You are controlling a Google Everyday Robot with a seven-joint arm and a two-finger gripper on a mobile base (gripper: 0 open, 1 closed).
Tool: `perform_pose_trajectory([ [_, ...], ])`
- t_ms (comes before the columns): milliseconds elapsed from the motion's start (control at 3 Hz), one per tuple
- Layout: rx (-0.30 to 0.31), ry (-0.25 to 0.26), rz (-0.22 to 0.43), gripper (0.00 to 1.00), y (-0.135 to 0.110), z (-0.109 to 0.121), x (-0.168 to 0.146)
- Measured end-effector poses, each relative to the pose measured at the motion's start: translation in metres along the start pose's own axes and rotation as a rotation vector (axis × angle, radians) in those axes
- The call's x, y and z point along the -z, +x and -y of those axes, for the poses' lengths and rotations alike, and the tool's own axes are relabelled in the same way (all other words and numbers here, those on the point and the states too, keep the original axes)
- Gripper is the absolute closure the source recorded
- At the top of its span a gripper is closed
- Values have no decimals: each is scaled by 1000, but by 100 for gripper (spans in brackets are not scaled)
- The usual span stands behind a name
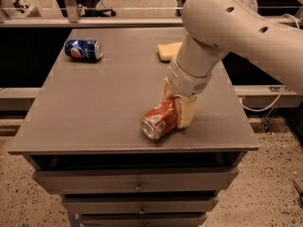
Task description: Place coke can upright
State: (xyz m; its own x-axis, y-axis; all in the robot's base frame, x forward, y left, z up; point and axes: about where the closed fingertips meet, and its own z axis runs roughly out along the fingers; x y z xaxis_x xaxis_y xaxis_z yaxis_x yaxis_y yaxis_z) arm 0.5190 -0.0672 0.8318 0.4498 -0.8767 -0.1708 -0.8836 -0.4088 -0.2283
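The coke can (159,119) is red-orange with white script and lies on its side near the front right of the grey table (109,103). Its silver top faces the front left. My gripper (173,104) comes down from the big white arm and its pale fingers (186,112) stand on either side of the can's rear half, closing around it. The can rests on or just above the table top.
A blue Pepsi can (84,49) lies on its side at the back left. A yellow sponge (169,51) lies at the back middle, partly behind the arm. The table's front edge is just below the coke can, with drawers (137,179) underneath.
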Motion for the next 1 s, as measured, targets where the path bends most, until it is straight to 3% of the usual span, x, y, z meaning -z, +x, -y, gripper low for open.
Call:
perform_pose_trajectory([
  [333, 0, 0, 0, 88, -1, 1, 5],
  [667, -10, 33, -45, 100, 20, 16, 31],
  [1000, -19, 78, -56, 100, 25, 28, 52],
])
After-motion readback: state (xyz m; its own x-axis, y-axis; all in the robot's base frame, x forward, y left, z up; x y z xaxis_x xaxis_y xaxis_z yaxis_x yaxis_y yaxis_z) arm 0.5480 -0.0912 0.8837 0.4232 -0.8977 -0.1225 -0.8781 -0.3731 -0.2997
